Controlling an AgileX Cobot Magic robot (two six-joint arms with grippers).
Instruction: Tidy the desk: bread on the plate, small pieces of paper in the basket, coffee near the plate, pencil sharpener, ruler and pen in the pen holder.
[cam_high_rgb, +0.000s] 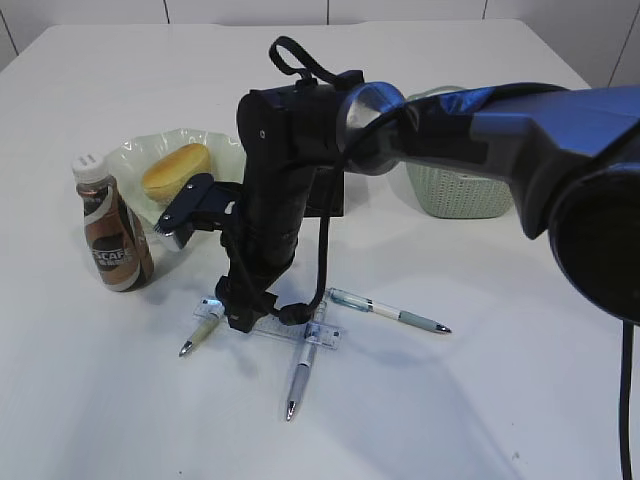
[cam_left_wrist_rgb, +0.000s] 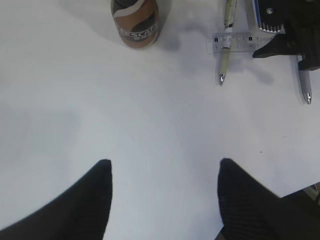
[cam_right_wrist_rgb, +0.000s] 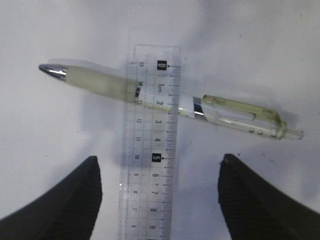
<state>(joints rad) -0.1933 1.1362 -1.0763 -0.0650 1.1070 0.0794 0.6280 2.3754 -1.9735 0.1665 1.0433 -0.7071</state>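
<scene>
Lying flat on the white bench (cam_high_rgb: 500, 400), near the front middle, is a short clear plastic ruler (cam_right_wrist_rgb: 150, 150) with black markings and small black number blocks. It lies over a pen (cam_right_wrist_rgb: 100, 85) with a pale, frosted grip, a silver tip and a clear yellowish clip end; the pen crosses under the ruler at a slant. The right gripper (cam_right_wrist_rgb: 157, 195) hangs directly above the ruler with its two dark fingers (cam_right_wrist_rgb: 65, 200) spread apart, one on each side of the ruler's width, holding nothing.

From the front view, the right arm (cam_high_rgb: 270, 200) reaches across the middle and comes down over the ruler. A second pen (cam_high_rgb: 300, 375) pokes out from under the ruler's right end toward the near side, and a third pen (cam_high_rgb: 390, 312) lies just to the right, apart from the ruler.

At far left stands a brown coffee bottle (cam_high_rgb: 112, 235) with a white cap and a dark label. Just behind it sits a pale green glass plate (cam_high_rgb: 135, 160) with a wavy rim, and an oval golden-brown bun (cam_high_rgb: 175, 172) rests on it. A sage-green woven-look basket (cam_high_rgb: 455, 190) sits at far right, partly hidden by the arm.

The left gripper (cam_left_wrist_rgb: 162, 200) hovers over bare bench on the near left, its fingers apart and empty.
</scene>
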